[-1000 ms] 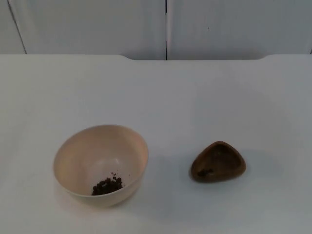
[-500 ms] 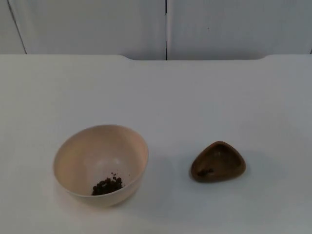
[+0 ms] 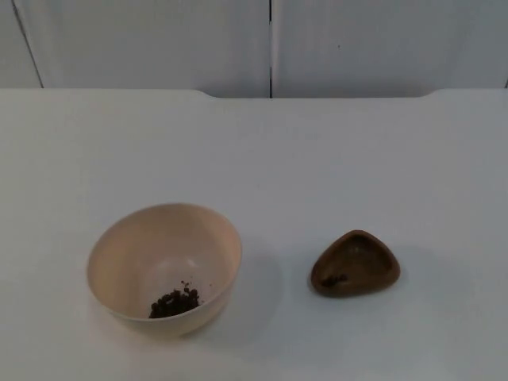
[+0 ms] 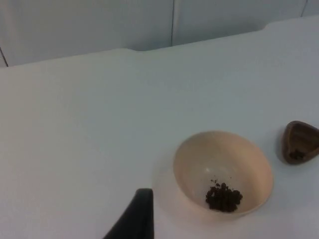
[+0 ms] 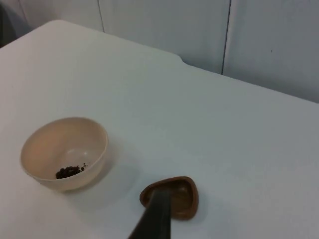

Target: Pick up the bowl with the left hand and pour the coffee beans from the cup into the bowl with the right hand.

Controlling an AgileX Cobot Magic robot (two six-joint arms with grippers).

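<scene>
A cream bowl [image 3: 164,268] sits on the white table [image 3: 317,159] with a small heap of coffee beans [image 3: 175,302] lying against its near inner wall, while the brown, three-cornered cup [image 3: 355,263] rests upright well apart to its right, holding a small cluster of beans. Judging by where the beans lie, the pour looks done and both vessels are set down.

Both arms are moving above the table. The left gripper looks down on the bowl [image 4: 223,173] from the side away from the cup [image 4: 299,148], one black fingertip [image 4: 137,216] standing just short of the rim; the right gripper looks down over the cup [image 5: 171,197], its fingertip [image 5: 155,216] crossing in front of the cup's near edge. Whether either gripper is released or clenched cannot be told, though neither grasps anything.

If a last check is the step in hand, it would be done well by keeping both arms high and away from the rims, since a nudge to the bowl could tip the beans out.
</scene>
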